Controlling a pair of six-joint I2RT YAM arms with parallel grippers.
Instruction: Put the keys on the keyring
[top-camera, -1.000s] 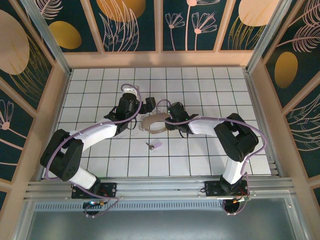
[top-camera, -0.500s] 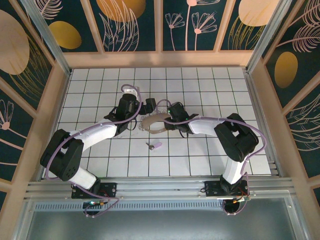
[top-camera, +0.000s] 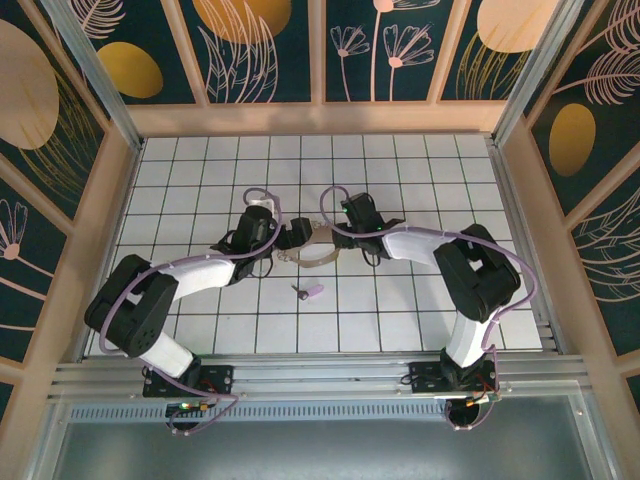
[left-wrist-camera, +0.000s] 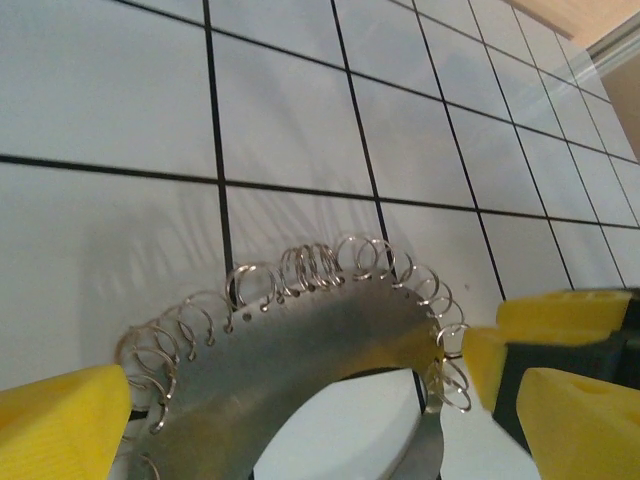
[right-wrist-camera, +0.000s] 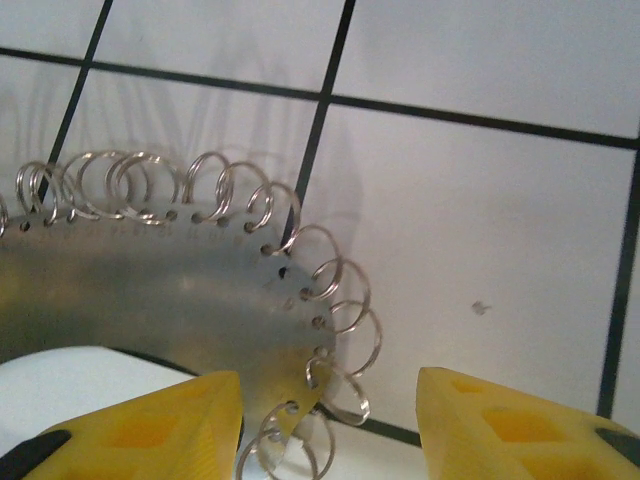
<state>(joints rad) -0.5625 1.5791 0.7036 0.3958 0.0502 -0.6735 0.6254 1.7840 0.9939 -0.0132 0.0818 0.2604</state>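
Our left gripper (left-wrist-camera: 290, 390) wide, our right gripper (right-wrist-camera: 328, 390) half apart, both empty, at the rim of the keyring (left-wrist-camera: 300, 340).

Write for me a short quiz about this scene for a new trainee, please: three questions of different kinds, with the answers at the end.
1. True or false: the key already hangs on the keyring.
2. What runs along the keyring's outer edge? A) small wire rings B) a rubber band C) a row of beads
3. In one word: how do the jaws of the left gripper stand?

Key
1. False: the key lies alone on the tiles, apart from the keyring, on the side toward the arm bases.
2. A.
3. Open, with the keyring's arc between the yellow fingers.
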